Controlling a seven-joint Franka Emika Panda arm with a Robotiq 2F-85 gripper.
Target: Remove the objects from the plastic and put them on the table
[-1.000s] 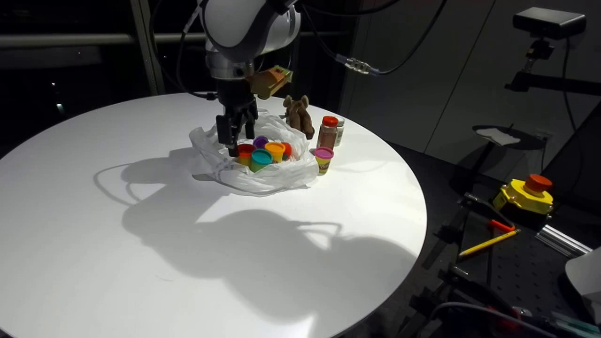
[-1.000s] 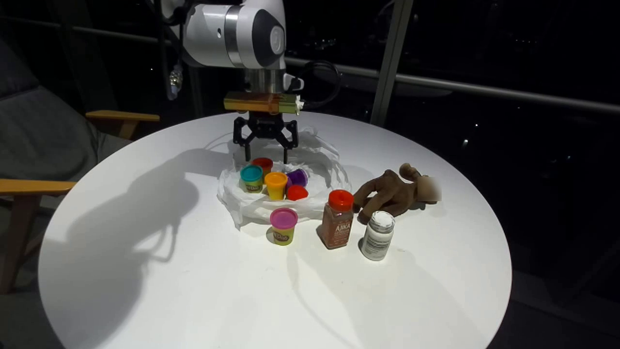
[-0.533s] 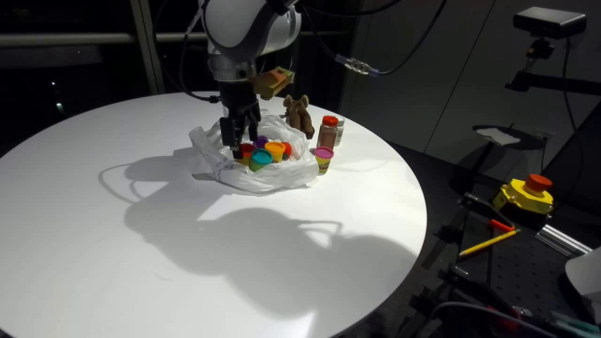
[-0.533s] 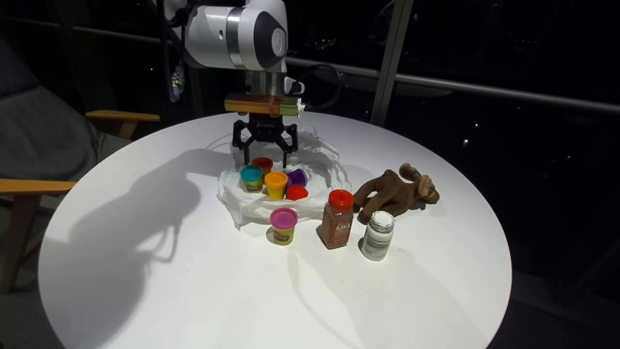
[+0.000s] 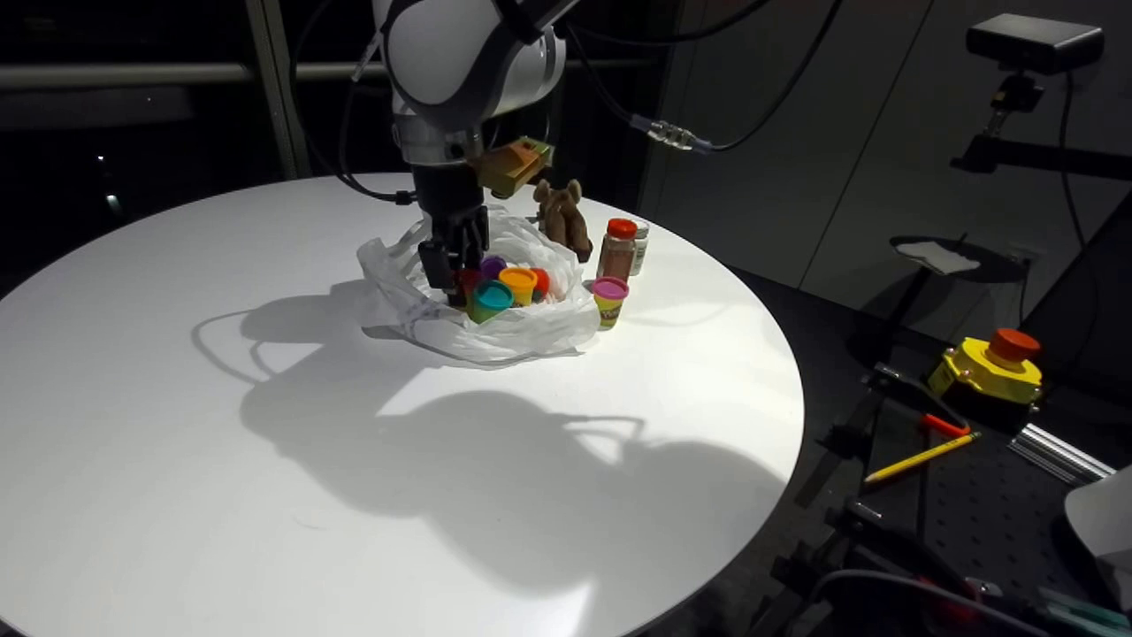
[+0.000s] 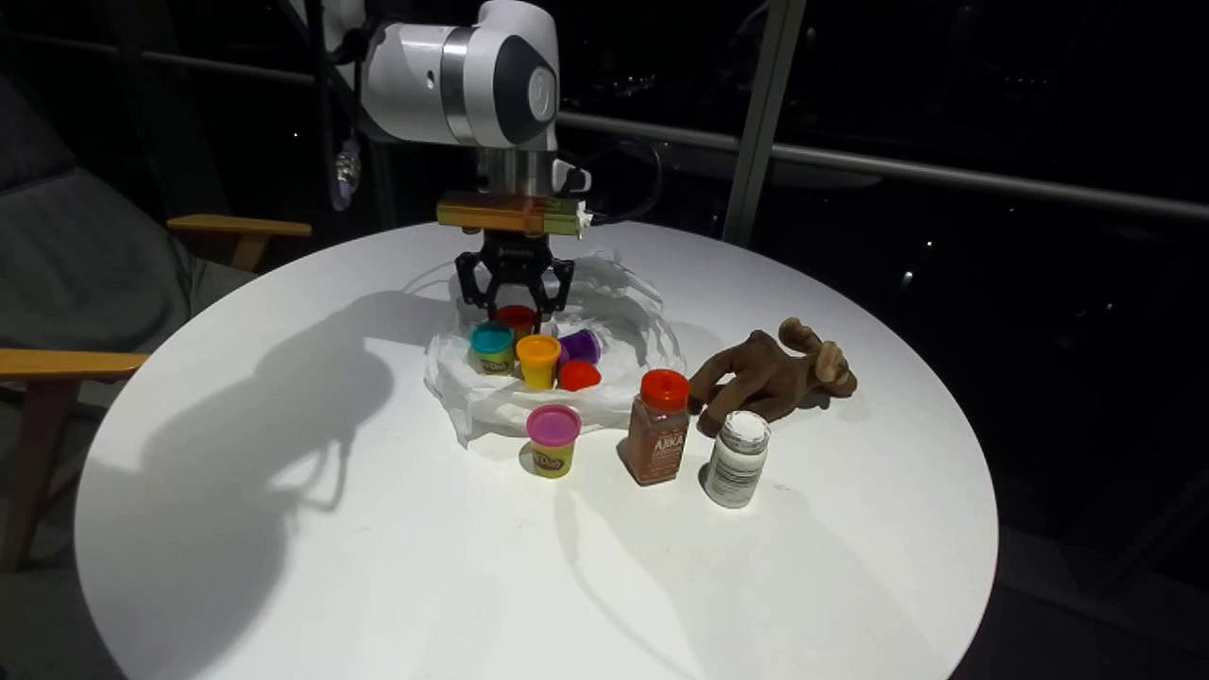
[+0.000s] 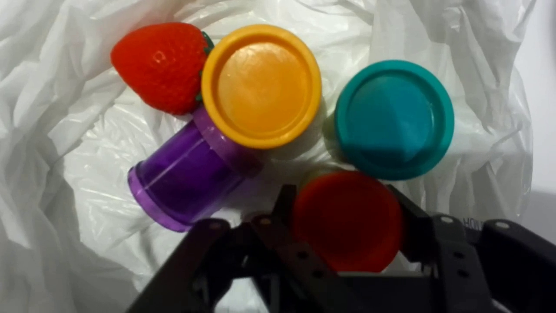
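Deep in the open plastic bag (image 6: 619, 307), my gripper (image 6: 515, 319) has its fingers (image 7: 416, 217) pressed on both sides of a red-lidded tub (image 7: 347, 226). The tub is upright and still inside the bag. A teal-lidded tub (image 7: 395, 119) stands against it. Beyond are an orange-lidded tub (image 7: 263, 87), a purple tub (image 7: 189, 174) on its side and a red strawberry (image 7: 160, 67), all within the plastic. On the white table (image 6: 425, 567), outside the bag, lie the brown plush animal (image 6: 765, 373) and a pink-lidded tub (image 6: 553, 439).
Near the bag's edge stand a red-capped spice jar (image 6: 658, 430) and a white bottle (image 6: 737, 463). The bag's crumpled walls rise around the tubs and the gripper. A camera on a stand (image 5: 1035, 44) and a yellow button box (image 5: 986, 367) are off the table.
My gripper has come down into the bag, and its fingers have closed from wide apart onto the red-lidded tub. That tub and the teal one have shifted very slightly.
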